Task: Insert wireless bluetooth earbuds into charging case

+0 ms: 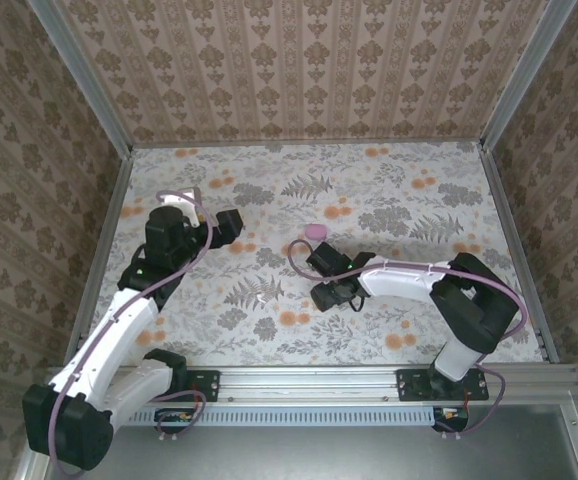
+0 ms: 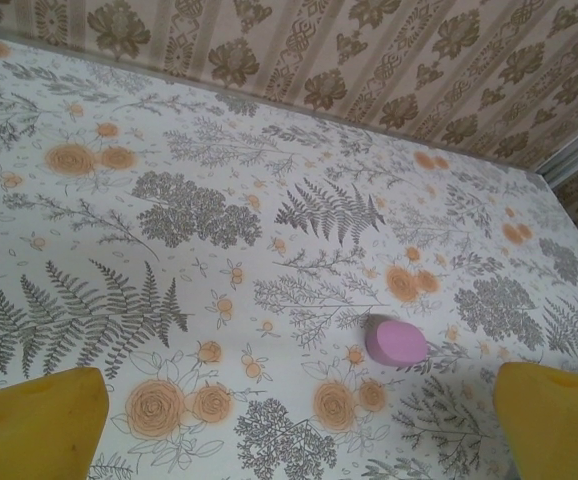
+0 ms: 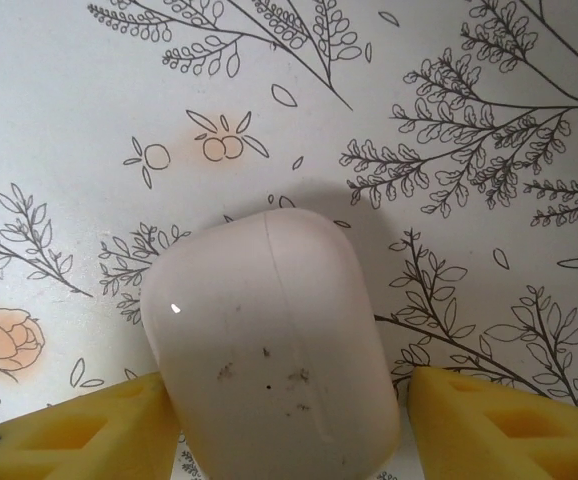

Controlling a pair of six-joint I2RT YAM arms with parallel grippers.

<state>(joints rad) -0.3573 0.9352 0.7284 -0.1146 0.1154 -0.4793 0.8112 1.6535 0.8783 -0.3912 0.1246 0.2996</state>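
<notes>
Enclosure: patterned wallpaper walls (image 1: 309, 70) on three sides, floor a floral tablecloth (image 1: 419, 330) with grey ferns and orange blooms. Right gripper (image 1: 325, 277) is angled down at the cloth near the middle of the table. In its wrist view the charging case (image 3: 269, 330), a pale pink rounded shell, lies flat on the cloth between the yellow fingers (image 3: 89, 430). Its lid seam is shut and there are a few dark specks on the surface. The fingers are part-spread, one on each side of the case's near end; one edge looks to be touching, the other shows a thin gap, so I read this as no firm pinch. Left gripper (image 1: 231, 225) is held off to the left with its fingers (image 2: 39, 430) spread wide and nothing between them. It faces a pink oval object (image 2: 396, 341) (image 1: 316, 231) lying alone on bare cloth just beyond the right gripper. This is a separate item, not the same case seen in different light. Step, as judged: handling of the closed case, either before opening or after closing; its contents cannot be told. Next move: if earbuds remain to go in, steady the body with one gripper and lift the lid at the seam with the other. The smooth rounded shell will probably slip under an off-centre squeeze.
</notes>
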